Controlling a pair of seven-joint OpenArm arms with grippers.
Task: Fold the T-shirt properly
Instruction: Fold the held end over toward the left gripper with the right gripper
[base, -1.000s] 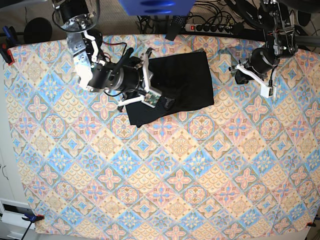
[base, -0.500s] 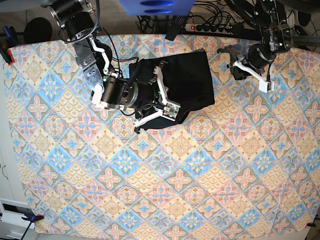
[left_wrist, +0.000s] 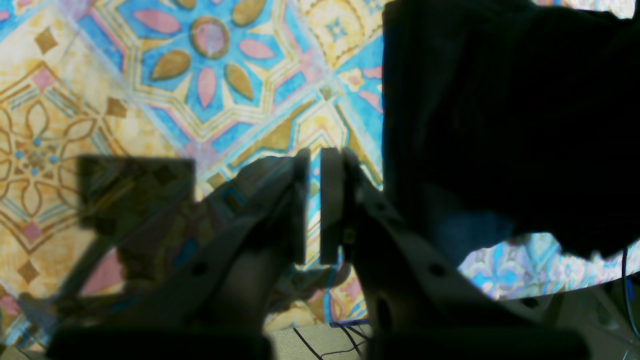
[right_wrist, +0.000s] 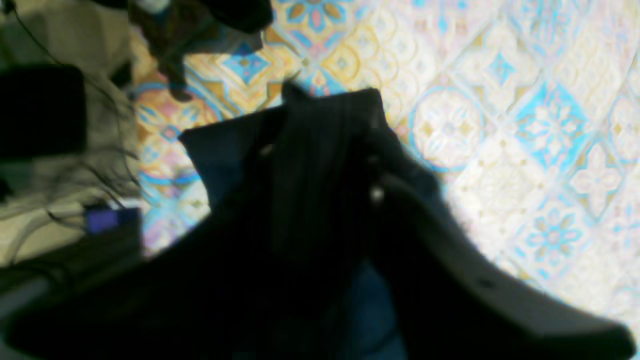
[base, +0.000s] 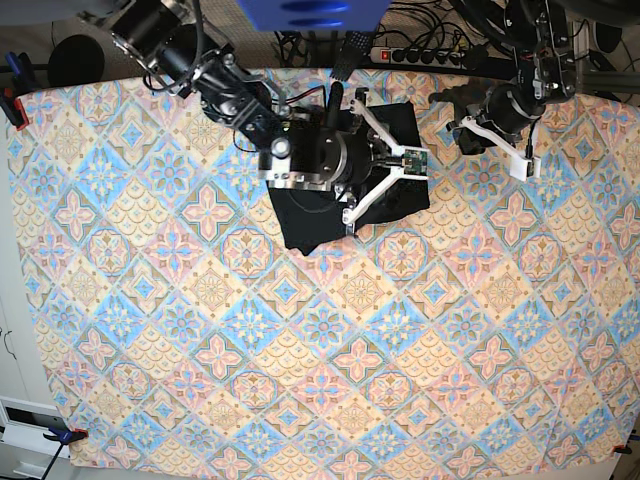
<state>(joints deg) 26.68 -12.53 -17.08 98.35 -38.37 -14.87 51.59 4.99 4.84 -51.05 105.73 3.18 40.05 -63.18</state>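
A patterned tile-print surface (base: 300, 380) carries a folded black T-shirt (base: 310, 225) near its far edge. The right tool (base: 420, 165) hangs over the shirt, grip unclear. The left tool (left_wrist: 313, 205) is clenched, empty, beside it.

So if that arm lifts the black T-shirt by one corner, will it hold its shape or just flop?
Probably flop. The T-shirt lies flat in soft folded layers on the patterned tablecloth, and in the right wrist view its cloth drapes in loose ridges, so it looks limp. It also seems light for its size, and likely to drag and bunch if pushed.
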